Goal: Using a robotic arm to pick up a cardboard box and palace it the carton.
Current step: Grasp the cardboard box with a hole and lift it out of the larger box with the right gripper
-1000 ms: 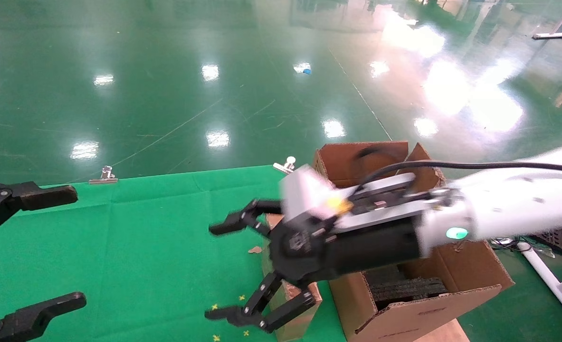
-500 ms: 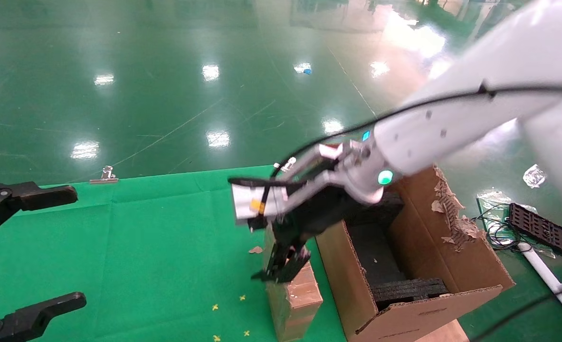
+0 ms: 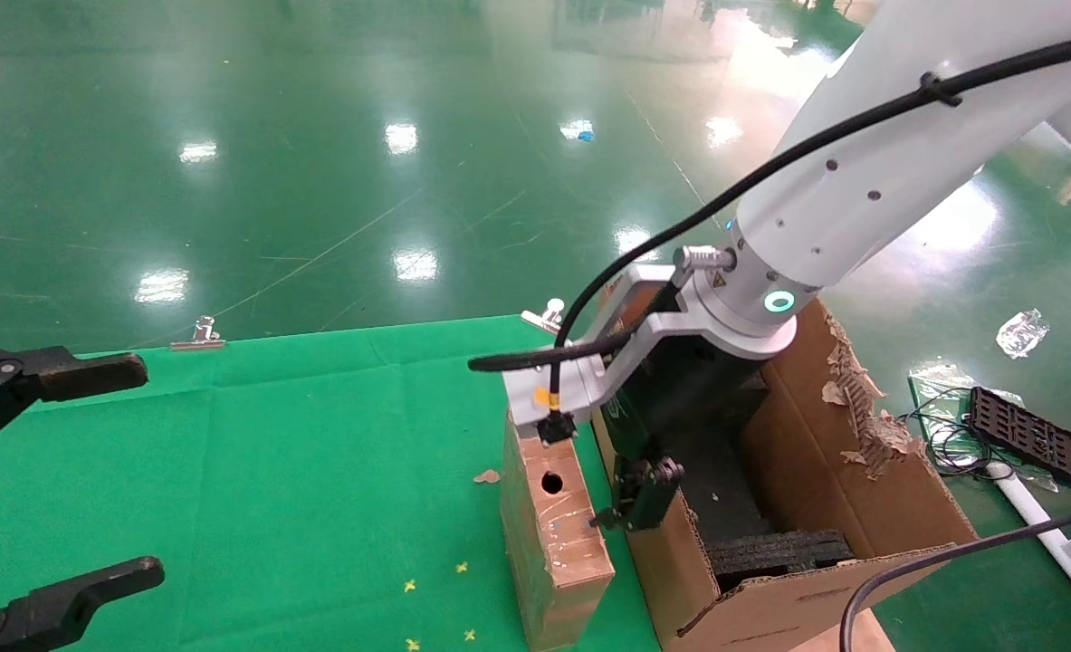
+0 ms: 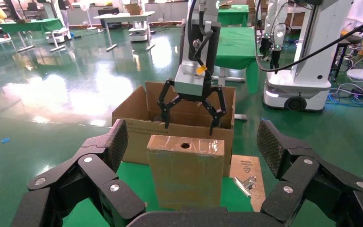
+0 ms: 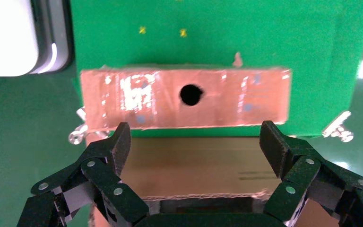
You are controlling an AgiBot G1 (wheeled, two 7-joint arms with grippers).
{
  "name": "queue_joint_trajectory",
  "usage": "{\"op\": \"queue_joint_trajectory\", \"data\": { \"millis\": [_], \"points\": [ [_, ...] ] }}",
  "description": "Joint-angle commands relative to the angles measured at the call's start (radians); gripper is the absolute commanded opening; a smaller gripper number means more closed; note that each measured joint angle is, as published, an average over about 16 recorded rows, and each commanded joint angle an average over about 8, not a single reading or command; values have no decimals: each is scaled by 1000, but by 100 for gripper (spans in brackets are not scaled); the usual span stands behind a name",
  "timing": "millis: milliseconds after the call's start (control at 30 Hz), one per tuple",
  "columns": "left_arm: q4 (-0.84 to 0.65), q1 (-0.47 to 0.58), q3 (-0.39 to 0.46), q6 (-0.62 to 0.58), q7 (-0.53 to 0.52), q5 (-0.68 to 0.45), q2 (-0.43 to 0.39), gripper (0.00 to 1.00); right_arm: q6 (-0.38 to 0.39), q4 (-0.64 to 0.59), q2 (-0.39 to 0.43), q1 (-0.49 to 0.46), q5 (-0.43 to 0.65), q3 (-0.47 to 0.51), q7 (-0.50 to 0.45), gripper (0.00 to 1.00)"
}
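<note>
The cardboard box (image 3: 555, 530), brown and taped, stands on edge on the green cloth with its round hole facing up, right beside the carton (image 3: 861, 507). The robotic arm, my right arm (image 3: 861, 172), points down. My right gripper (image 3: 633, 507) is open and empty, hanging over the carton's near wall just beside the box. In the right wrist view my right gripper (image 5: 196, 142) spans the carton wall (image 5: 194, 165), with the box (image 5: 246, 94) just beyond. In the left wrist view the box (image 4: 185, 177) stands before the carton (image 4: 132, 118). My left gripper (image 3: 109, 475) is open at the far left.
Black foam (image 3: 775, 548) lines the carton, whose right flap (image 3: 856, 398) is torn. Binder clips (image 3: 198, 333) (image 3: 544, 315) hold the green cloth (image 3: 272, 471). A black tray with cables (image 3: 1028, 444) lies on the floor at right. A flat cardboard sheet (image 4: 246, 165) lies beside the carton.
My right arm swung up from lying low across the carton to upright. Its gripper turned to point down and moved from around the box to over the carton's near wall. The box stayed put.
</note>
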State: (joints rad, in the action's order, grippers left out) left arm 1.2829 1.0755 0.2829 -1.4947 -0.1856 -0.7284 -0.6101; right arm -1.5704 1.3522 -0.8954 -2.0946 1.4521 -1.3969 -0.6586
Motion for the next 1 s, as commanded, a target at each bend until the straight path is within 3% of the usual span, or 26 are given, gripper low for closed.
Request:
{"op": "queue_joint_trajectory", "data": {
  "millis": [33, 600, 733, 1000],
  "points": [
    [0, 0, 0, 0, 0, 0, 0, 100, 7, 1, -1, -23, -12, -49, -4, 100],
    [0, 0, 1, 1, 1, 1, 1, 100, 46, -2, -17, -58, -30, -146, -92, 100],
    [0, 0, 2, 1, 1, 1, 1, 100, 42, -19, -4, -82, -43, -153, -210, 100],
    [0, 0, 2, 1, 1, 2, 1, 100, 59, -146, -7, -74, -88, -168, -596, 100]
  ]
}}
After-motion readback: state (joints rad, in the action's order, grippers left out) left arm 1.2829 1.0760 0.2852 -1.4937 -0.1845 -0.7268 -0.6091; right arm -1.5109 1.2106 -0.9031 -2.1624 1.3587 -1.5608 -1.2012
